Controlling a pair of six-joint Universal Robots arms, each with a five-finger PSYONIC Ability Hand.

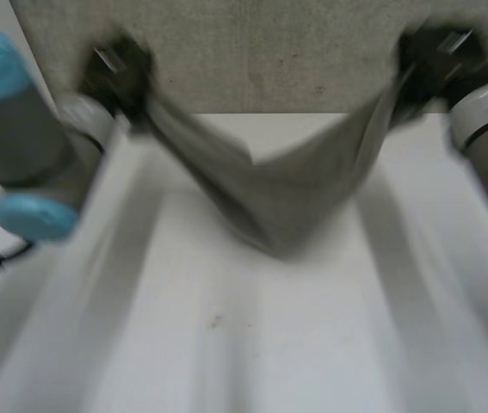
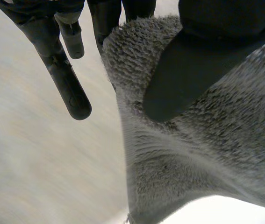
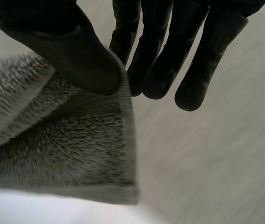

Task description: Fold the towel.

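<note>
Left robot hand (image 2: pixel 188 79) pinching grey towel (image 2: pixel 207 158), thumb pressed on its pile

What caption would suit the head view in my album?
The black left hand and right hand hold a fluffy grey towel sagging between them over the white table.

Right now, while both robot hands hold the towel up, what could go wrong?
The right robot hand pinches the towel close to its corner, so the cloth may slip out. Some fingers of the left robot hand stand clear of the cloth, so that grip may be weak. The towel sags in the middle and may land creased on the table.
</note>
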